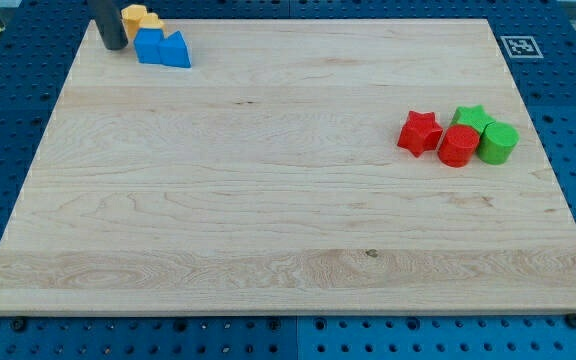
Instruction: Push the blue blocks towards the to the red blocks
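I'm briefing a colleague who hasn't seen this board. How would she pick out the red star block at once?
Start at the wooden board's right side, where four blocks cluster. The red star block is the leftmost of them, beside the red cylinder. Its five points set it apart from that round red block; the other star is green.

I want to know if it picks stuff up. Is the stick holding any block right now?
Nothing is held. My tip is a bare rod that only pushes; it stands just at the view's left of the blue blocks and orange blocks.
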